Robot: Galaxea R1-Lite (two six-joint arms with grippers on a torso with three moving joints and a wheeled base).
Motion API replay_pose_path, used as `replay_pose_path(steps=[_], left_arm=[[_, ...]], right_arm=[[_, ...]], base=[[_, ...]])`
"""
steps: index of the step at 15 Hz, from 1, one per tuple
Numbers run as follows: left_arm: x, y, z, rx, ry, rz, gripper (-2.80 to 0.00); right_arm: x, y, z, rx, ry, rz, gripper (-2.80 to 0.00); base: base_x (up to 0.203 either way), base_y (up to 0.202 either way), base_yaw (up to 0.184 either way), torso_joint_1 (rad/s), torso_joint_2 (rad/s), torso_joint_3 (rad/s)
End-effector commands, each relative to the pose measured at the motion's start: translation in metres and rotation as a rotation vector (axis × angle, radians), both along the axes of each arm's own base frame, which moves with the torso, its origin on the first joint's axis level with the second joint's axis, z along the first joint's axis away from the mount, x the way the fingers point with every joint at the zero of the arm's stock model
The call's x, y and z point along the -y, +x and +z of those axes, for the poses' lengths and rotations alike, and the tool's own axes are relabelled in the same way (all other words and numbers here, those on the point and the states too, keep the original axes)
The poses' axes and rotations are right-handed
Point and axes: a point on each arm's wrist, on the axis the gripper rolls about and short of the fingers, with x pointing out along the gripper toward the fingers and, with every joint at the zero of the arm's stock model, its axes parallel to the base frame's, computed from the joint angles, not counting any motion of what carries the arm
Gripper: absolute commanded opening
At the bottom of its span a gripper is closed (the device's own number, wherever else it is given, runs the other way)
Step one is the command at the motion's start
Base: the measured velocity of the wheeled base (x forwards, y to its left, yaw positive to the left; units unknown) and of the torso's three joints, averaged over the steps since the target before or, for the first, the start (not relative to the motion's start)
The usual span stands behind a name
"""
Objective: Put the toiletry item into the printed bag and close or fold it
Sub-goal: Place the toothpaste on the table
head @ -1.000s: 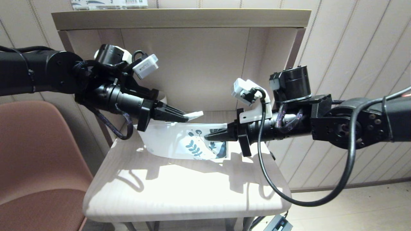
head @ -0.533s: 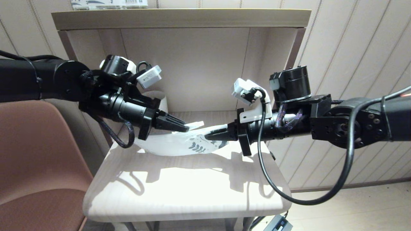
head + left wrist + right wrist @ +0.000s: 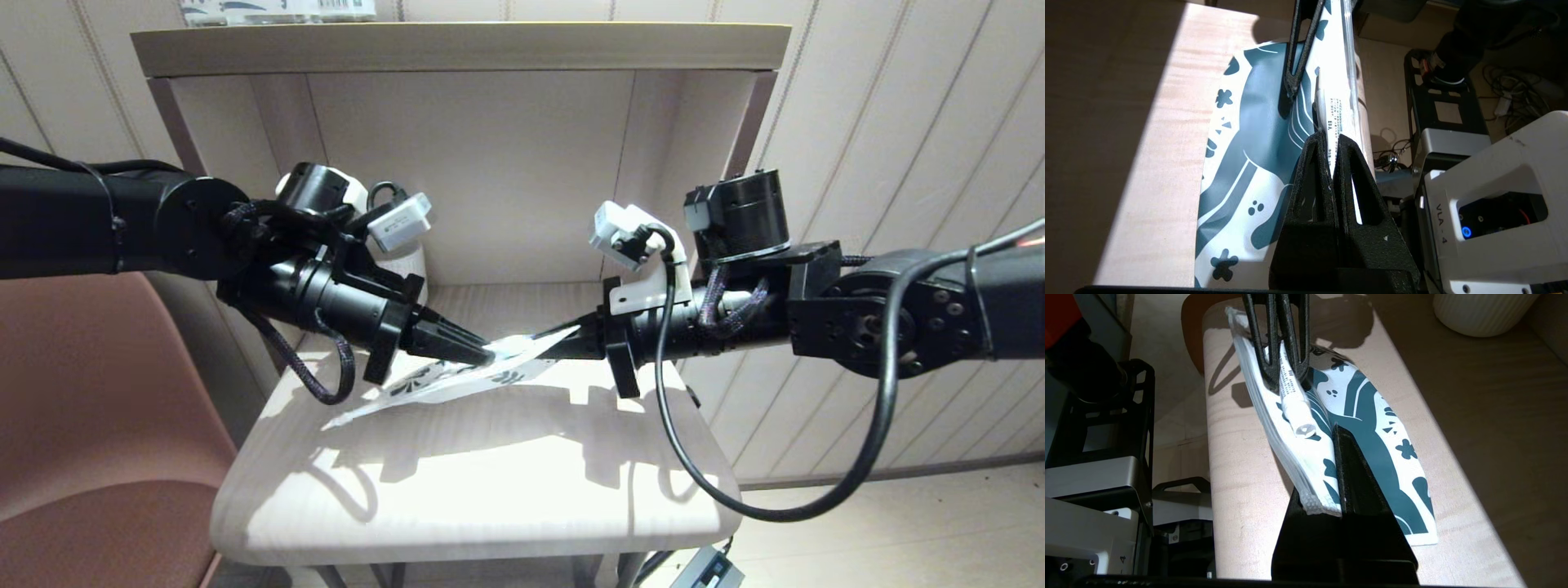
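Two claws on show, both clamped tight. The left claw (image 3: 482, 354) comes in from the left side of the head view, its tips pinched on the toiletry item (image 3: 1295, 401), one slim white stick with fine print along it. The right claw (image 3: 563, 345) faces it from the other side, pinched shut on one end of the printed bag (image 3: 457, 377). One bag, one stick, and the bag hangs slanted between the two claws, high at the right claw and sloping down to a low corner near the bench (image 3: 490, 474) on the left.

The head view gives the layout: two black arms meeting tip to tip over the pale wooden bench, a shelf (image 3: 457, 49) above with one printed package (image 3: 277, 10) at its edge, one white mug (image 3: 408, 265) half hidden behind the left arm, one brown chair (image 3: 90, 457) at far left.

The stick is barely visible from up there. The right wrist view shows it clearly: it lies against the bag's upper edge, its rounded end pointing toward the right claw, the left claw gripping its far end. That view also catches the ribbed mug (image 3: 1480, 312) on the bench beyond.

The left wrist view shows the stick edge-on between the left claw's tips (image 3: 1331, 141), the teal leaf print (image 3: 1241, 171) spread beside it
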Motion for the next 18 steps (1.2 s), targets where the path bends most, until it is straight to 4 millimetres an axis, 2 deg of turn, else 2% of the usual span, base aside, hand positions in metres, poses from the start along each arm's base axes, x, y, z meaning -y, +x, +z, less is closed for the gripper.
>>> replay_pose_path(steps=[1,5,8,10,14,18], left_arm=[[0.001,-0.002,0.000,0.004,-0.003,-0.009,-2.80],[-0.004,-0.004,0.016,0.063,-0.030,0.005,-2.80],[-0.024,0.000,0.036,0.127,-0.057,0.062,-2.80],[-0.038,-0.001,0.042,0.145,-0.059,0.102,-2.80],[-0.055,0.001,0.039,0.136,-0.048,0.152,-2.80],[-0.056,0.007,0.023,0.092,-0.028,0.162,-2.80]], right_arm=[[0.000,0.001,-0.001,0.002,0.001,0.003,-2.80],[0.001,0.001,-0.005,-0.009,-0.006,0.002,-2.80],[0.001,0.001,-0.003,-0.003,-0.002,0.001,-2.80],[0.002,0.001,-0.004,-0.005,-0.004,-0.001,-2.80],[0.001,0.001,-0.004,-0.001,-0.004,0.003,-2.80],[0.001,-0.002,-0.003,-0.001,-0.005,0.008,-2.80]], base=[[0.000,0.000,0.000,0.000,0.00,0.000],[0.000,0.000,0.000,0.000,0.00,0.000],[0.000,0.000,0.000,0.000,0.00,0.000],[0.000,0.000,0.000,0.000,0.00,0.000],[0.000,0.000,0.000,0.000,0.00,0.000],[0.000,0.000,0.000,0.000,0.00,0.000]])
